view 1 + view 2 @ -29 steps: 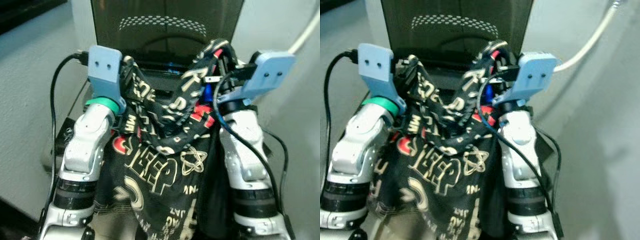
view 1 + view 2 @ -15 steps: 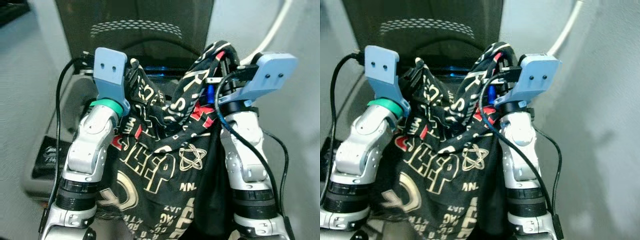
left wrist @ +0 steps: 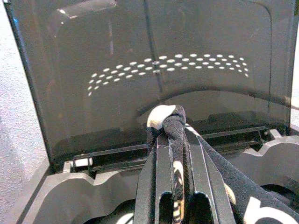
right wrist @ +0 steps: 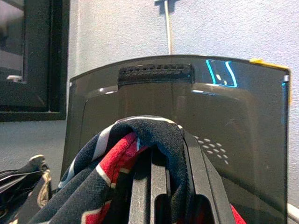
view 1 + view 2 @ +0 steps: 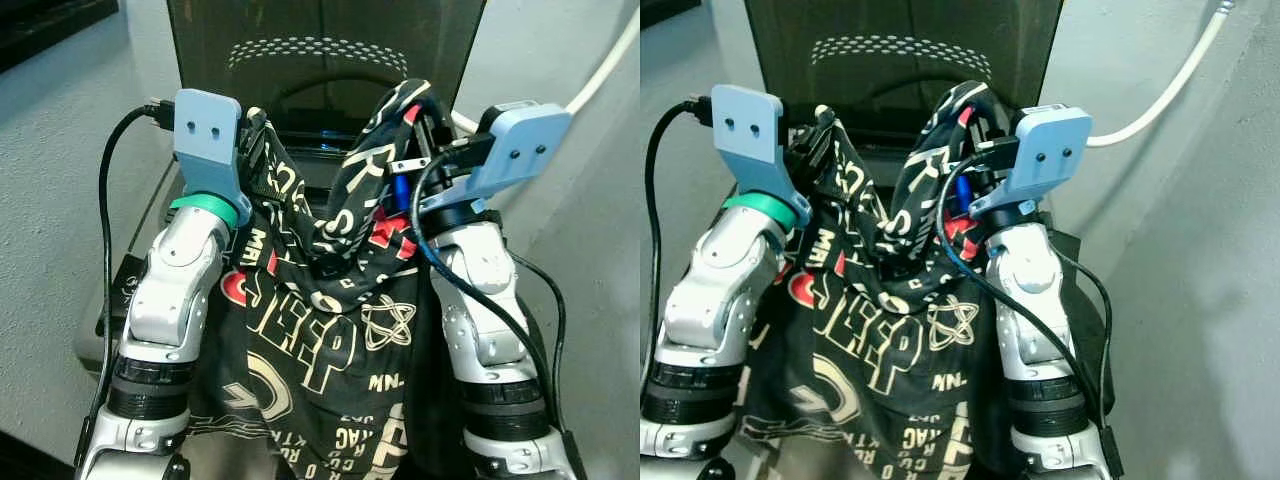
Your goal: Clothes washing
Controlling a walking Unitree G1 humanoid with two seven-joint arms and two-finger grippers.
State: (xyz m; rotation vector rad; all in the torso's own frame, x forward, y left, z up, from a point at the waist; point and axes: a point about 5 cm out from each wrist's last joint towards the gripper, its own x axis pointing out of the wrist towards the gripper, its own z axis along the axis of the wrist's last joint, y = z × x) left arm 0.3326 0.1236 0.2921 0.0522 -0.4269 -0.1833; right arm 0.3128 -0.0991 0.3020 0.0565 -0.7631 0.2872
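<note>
While the printed black garment [image 5: 330,320] was held up before the washer's raised lid [image 5: 330,50], clenched in the left claw [image 3: 174,122] and right claw [image 4: 159,140], its hanging hem was judged likely to be snagged on the rim.

Pale grey walls [image 5: 60,120] with a slightly rough finish close in on both sides, meeting a grey floor [image 5: 1200,380] that lies in soft shade on the right. A white pipe [image 5: 1170,85] curves up the right-hand wall [image 5: 560,50]. In the right wrist view a dark window frame [image 4: 32,60] sits in the wall, which is evenly lit in a cool bluish tone.
</note>
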